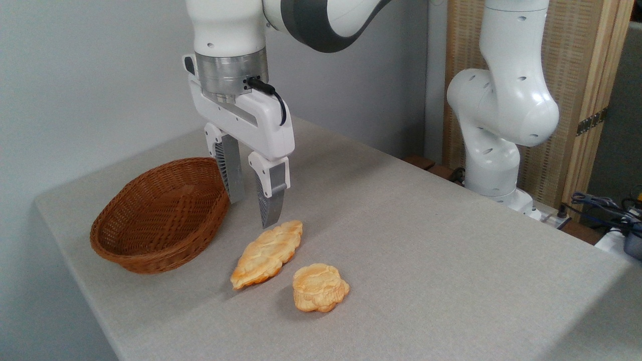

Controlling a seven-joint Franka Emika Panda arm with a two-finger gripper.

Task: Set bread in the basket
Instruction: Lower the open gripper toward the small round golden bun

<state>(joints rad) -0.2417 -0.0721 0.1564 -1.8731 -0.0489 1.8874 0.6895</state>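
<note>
1. Hanging over the desk (426, 240), the tool (252, 210) points straight down with its two fingers spread and nothing between them, so it is released and empty.
2. The bread (320, 287) sits flat on the desk toward the near edge, untouched, well apart from the tool and from the basket (160, 215).
3. The basket lies at the left of the desk with nothing in it that I can see; its woven bottom shows bare.
4. A longer, flatter pastry (267, 253) lies between the bread and the tool, its far tip almost under the nearer finger. It is not the piece the task means, as I read it.
5. So nothing of the job looks done: no grip taken, no lift, no drop.
6. What is left, by my judgement, is all of it: shift the tool toward the near edge, past the pastry, set the fingers about the bread, close, raise it, carry it left over the basket's rim and let go.
7. The worry I would have is the pastry sitting so near the tool's tips, which could get nudged or picked by mistake.
</note>
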